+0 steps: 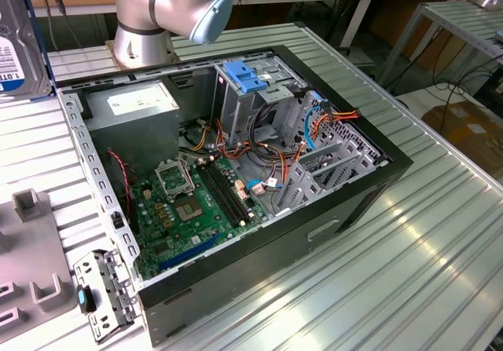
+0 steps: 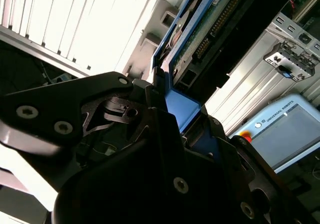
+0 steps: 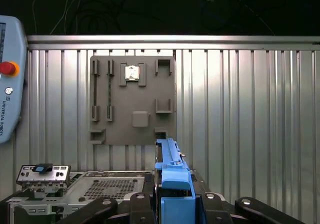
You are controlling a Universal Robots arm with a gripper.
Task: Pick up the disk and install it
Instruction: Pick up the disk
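Gripper [image 3: 175, 199] was clamped on the disk [image 3: 170, 166], jaws pinched against its blue rail, and in both wrist views the hold looked firm. Disk [image 1: 17, 45] stood on edge, up off the table [image 1: 440, 233], aloft at the exterior view's left. Pick-up was done, by my read; this was the carry, with nothing installed yet. Below the hand lay the grey plate [image 3: 132, 101], flat on the table. Off to the hand's side, toward the exterior view's right, sat the open case [image 1: 377, 170], well apart from the disk, its cage [image 1: 263, 107] topped by a blue bracket [image 1: 245, 74]. Seating the disk would call for squaring its rails to the cage's bay and sliding in straight, clear of the cables [image 1: 224, 140].
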